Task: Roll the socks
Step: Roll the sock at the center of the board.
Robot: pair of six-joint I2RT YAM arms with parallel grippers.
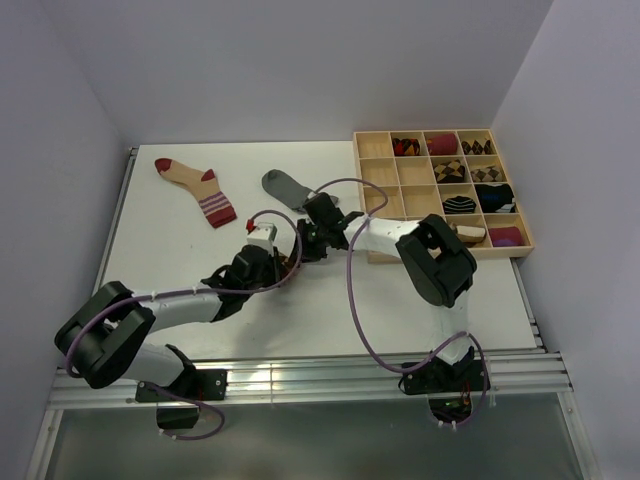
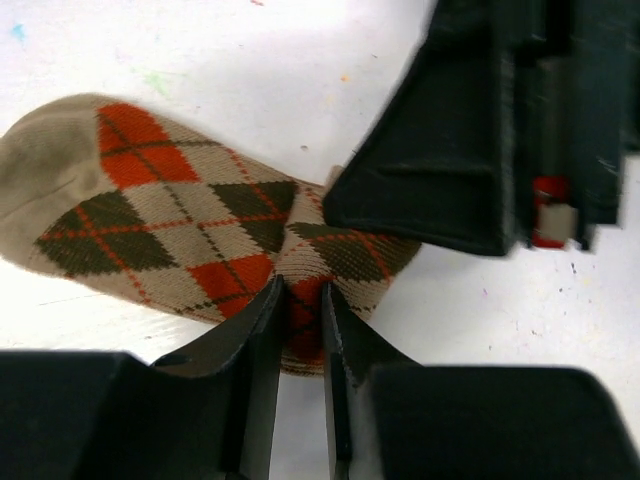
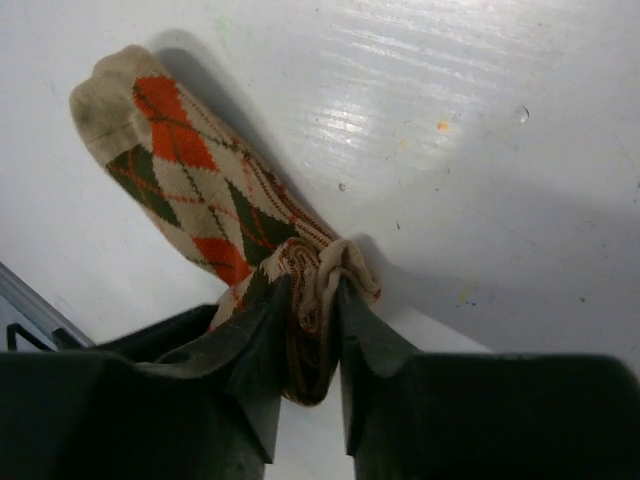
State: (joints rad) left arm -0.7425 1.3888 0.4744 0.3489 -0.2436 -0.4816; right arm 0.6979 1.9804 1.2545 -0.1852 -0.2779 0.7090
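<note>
The brown argyle sock (image 2: 180, 210) lies on the white worktop (image 1: 170, 240), between the two arms. The left gripper (image 2: 300, 305) has its jaws pinching the sock. The right gripper (image 3: 315, 300) has its jaws squeezing the rolled-up end. The grey sock (image 1: 285, 187) and beige sock (image 1: 187, 177) lie flat farther back.

The argyle sock (image 2: 170, 215) shows orange and dark-green diamonds on tan, while the grey sock (image 1: 283, 186) is plain.
</note>
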